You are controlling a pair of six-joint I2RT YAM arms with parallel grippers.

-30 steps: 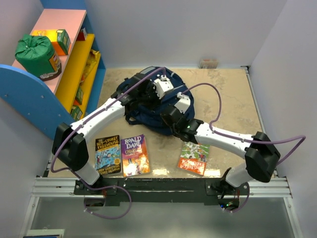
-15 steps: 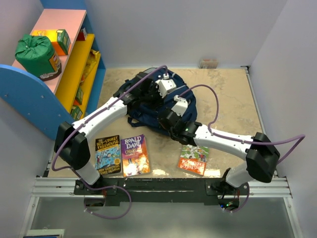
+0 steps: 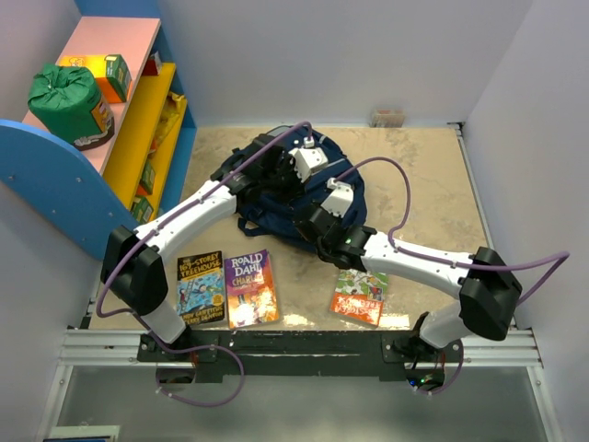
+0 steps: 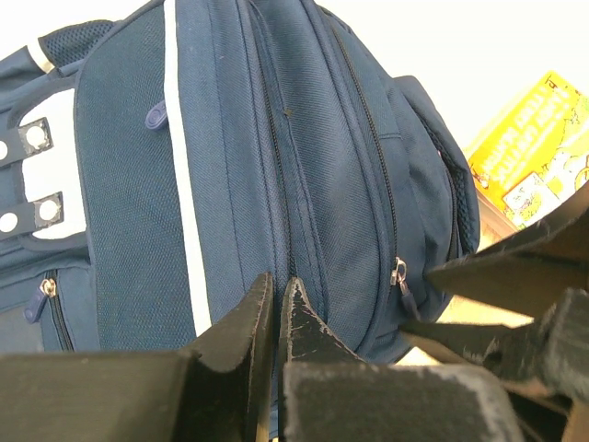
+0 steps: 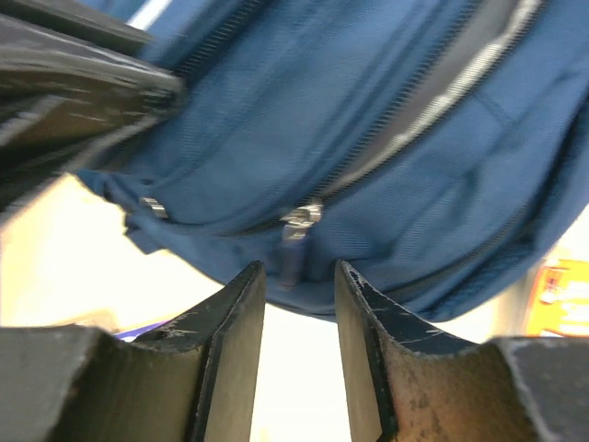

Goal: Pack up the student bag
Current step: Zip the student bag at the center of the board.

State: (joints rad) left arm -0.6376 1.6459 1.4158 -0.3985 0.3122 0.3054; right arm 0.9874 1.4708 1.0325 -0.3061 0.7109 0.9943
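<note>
The navy student bag [image 3: 267, 207] lies at the middle of the table, its grey stripe [image 4: 184, 212] and zips toward the left wrist camera. My left gripper [image 3: 293, 177] sits on top of it. Its jaws [image 4: 276, 284] are pressed together on a fold of fabric along a zip seam. My right gripper [image 3: 319, 221] is at the bag's near edge, open. A zip pull [image 5: 293, 250] hangs just beyond its tips [image 5: 299, 272], between the two fingers, touching neither. The left gripper's dark fingers [image 5: 83, 78] show at the upper left of the right wrist view.
Three books lie on the near table: two side by side at the left [image 3: 201, 287] [image 3: 251, 288], one at the right [image 3: 361, 293]. A coloured shelf [image 3: 138, 120] stands at the far left with a green sack [image 3: 66, 99] on top. Walls close in on three sides.
My right gripper's jaws have spread wider and shifted slightly along the bag's near edge. The left gripper moved a little farther away, and the bag's top shifted with it.
</note>
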